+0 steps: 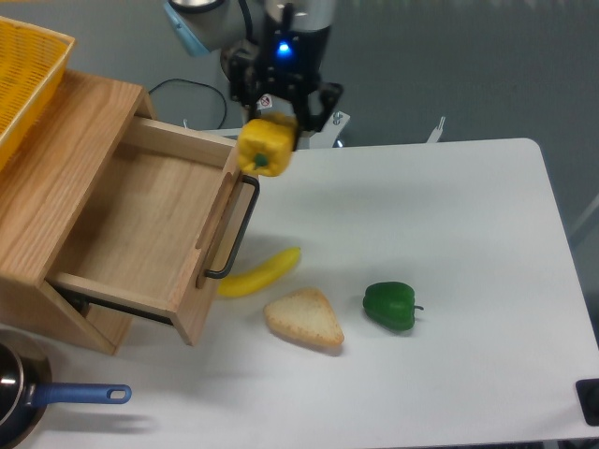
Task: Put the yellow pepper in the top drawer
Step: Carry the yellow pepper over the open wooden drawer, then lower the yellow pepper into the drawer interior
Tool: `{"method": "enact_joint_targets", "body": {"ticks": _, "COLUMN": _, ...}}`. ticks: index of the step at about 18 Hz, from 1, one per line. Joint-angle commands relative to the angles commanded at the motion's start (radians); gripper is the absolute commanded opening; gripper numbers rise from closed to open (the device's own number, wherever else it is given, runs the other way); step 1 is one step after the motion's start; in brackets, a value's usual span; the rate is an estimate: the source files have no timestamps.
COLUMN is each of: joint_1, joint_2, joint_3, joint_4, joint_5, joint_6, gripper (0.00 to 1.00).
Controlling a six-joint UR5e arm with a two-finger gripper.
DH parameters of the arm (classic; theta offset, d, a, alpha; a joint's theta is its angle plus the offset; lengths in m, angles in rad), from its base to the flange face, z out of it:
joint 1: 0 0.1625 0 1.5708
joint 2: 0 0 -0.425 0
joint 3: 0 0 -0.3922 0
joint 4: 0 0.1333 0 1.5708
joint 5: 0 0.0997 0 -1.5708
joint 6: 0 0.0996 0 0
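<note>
Carrying the yellow pepper (265, 146) toward the open top drawer (150, 229).
The drawer's empty interior sits near and left; farther back the pincer (279, 114) grips the pepper directly over the front panel, so releasing here could bounce it onto the desk (449, 243).

No text, brand or number can be read. A small round red-and-white sticker sits behind the hand (281, 120), too small to make out.
</note>
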Motion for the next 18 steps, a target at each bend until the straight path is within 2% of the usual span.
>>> {"method": "enact_joint_targets", "body": {"ticks": 3, "joint_1": -0.078, "joint_2": -0.003, "joint_3": -0.002, "joint_4": 0.003, "joint_5": 0.005, "joint_6": -0.08, "gripper": 0.16}}
{"method": "enact_joint_targets", "body": {"ticks": 10, "joint_1": -0.166, "joint_2": -0.028, "joint_3": -0.012, "joint_4": 0.011, "joint_5": 0.006, "joint_6": -0.134, "gripper": 0.16}}
{"method": "enact_joint_targets", "body": {"ticks": 18, "joint_1": -0.183, "joint_2": -0.089, "joint_3": -0.015, "joint_4": 0.012, "joint_5": 0.006, "joint_6": -0.145, "gripper": 0.16}}
